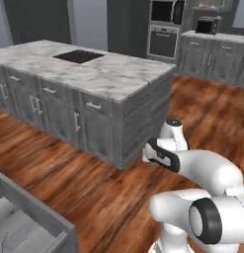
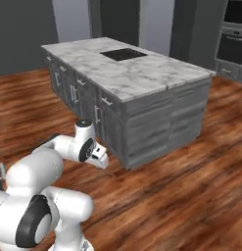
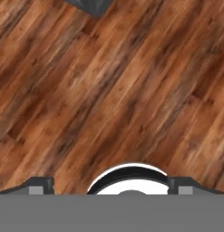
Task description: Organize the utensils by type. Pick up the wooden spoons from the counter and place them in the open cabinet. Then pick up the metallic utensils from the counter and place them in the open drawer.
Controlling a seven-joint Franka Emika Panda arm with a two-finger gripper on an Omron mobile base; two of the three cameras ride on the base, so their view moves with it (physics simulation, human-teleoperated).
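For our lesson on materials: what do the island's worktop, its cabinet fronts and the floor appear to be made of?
Worktop: apparently polished marble, white with grey veins. Cabinet fronts: probably painted or stained wood, matt dark grey, panelled, with pale metal-looking handles. Floor: seemingly varnished wood, reddish-brown planks with visible grain.

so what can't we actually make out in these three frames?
- Open drawer, left base view: cut off by the lower left corner; contents blurred.
- Wall ovens, left base view: far, small, no detail.
- Gripper, hand view: fingertips barely rise above the bottom; beyond them mostly wood floor.
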